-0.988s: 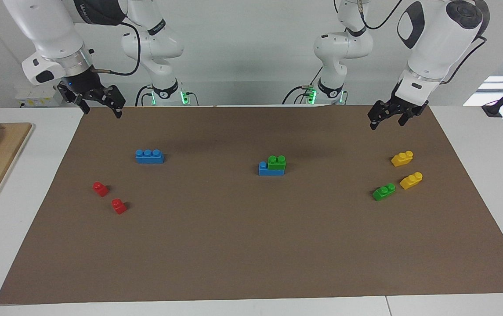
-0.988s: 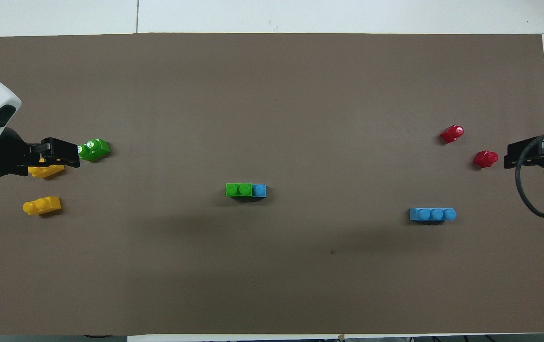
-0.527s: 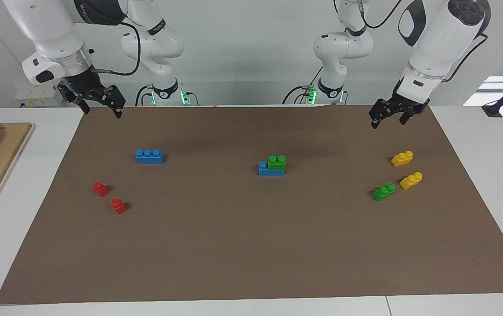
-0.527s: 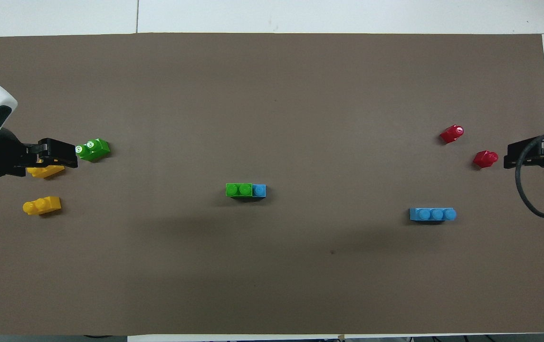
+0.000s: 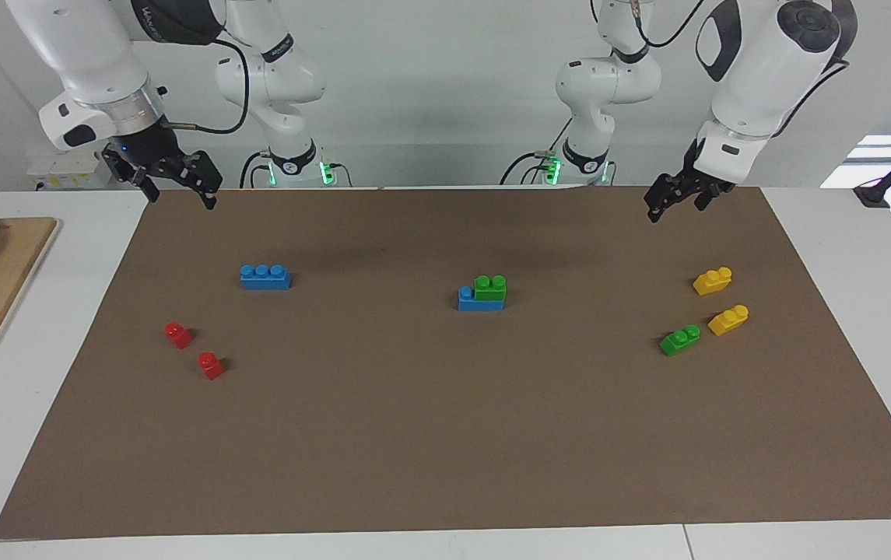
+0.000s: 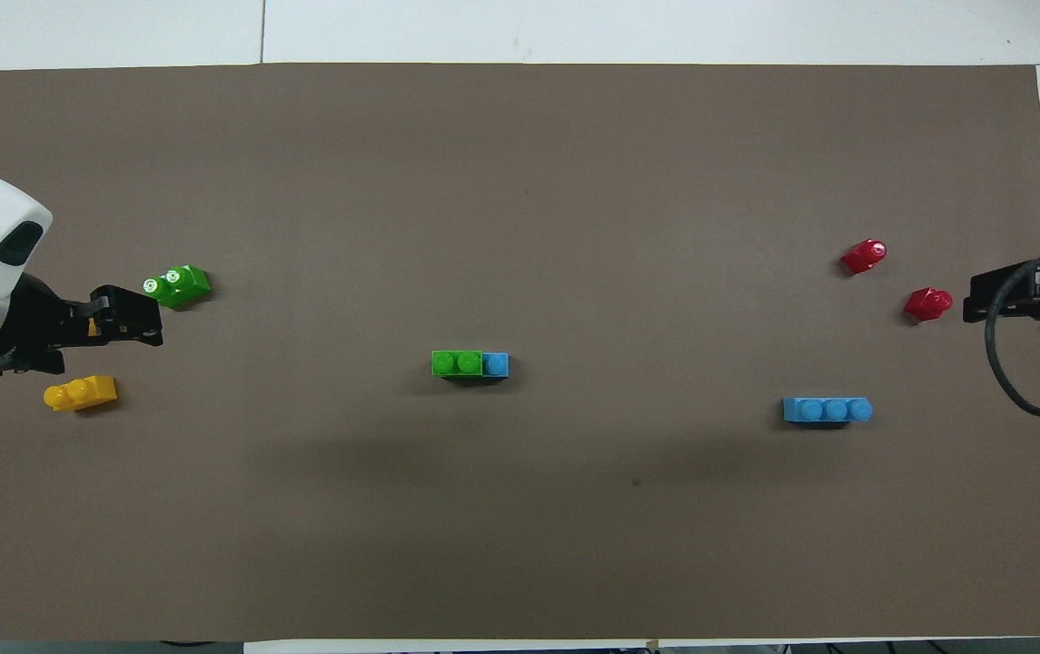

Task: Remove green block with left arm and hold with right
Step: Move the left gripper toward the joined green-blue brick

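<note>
The green block sits stacked on a blue brick mid-worktop, with bare brown mat all round. The left gripper hangs over the mat's edge nearest the robots, empty; its fingers are parted. The right gripper waits over the mat's edge at its own end, fingers spread, holding nothing.

Brown-matted table, scattered toy bricks
</note>
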You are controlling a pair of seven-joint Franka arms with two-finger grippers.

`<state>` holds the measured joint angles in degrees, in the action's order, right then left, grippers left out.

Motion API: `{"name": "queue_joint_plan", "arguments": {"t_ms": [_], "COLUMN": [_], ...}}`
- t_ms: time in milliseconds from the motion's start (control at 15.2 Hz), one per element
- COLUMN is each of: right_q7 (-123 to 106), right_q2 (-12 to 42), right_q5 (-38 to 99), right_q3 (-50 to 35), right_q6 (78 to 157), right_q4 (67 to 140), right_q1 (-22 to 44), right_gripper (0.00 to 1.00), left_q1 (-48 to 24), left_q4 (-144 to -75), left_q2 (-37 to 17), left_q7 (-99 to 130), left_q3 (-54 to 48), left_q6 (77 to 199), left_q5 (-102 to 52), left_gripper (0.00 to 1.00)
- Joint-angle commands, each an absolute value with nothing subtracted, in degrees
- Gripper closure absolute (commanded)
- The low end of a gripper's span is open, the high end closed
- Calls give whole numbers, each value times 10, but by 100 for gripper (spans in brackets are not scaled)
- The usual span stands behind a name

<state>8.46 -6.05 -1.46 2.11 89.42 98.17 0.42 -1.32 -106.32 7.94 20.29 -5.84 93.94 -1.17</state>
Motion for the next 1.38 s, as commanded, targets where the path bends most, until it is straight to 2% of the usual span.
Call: {"name": "queue_joint_plan", "arguments": {"t_ms": [0,395,658,922,1317], "right_q7": [85,85,85,85,84], "right_q2": [-62,-62,-62,-62,-66], "right_q5": [-15,-15,-15,-15,-13], "right_q3": [17,17,17,17,17], "right_q6": [889,889,889,889,886], "right_q4": [977,977,977,977,976], "right_q1": [-2,-3,-3,-3,-2], "right_gripper": [0,0,0,0,0], "left_q1": [-22,-40,-94,-132,-168], "left_q4": [-1084,-1102,-1141,-1132,-1105], "left_q2": [100,98,91,30,-31], "left_q7": [273,500,713,921,1069], "left_q3": [-54,-55,-54,-54,-54], "left_q6": [942,964,1027,1078,1111], "left_q5": [-18,-46,-51,-49,-43], "left_gripper": [0,0,0,0,0]}}
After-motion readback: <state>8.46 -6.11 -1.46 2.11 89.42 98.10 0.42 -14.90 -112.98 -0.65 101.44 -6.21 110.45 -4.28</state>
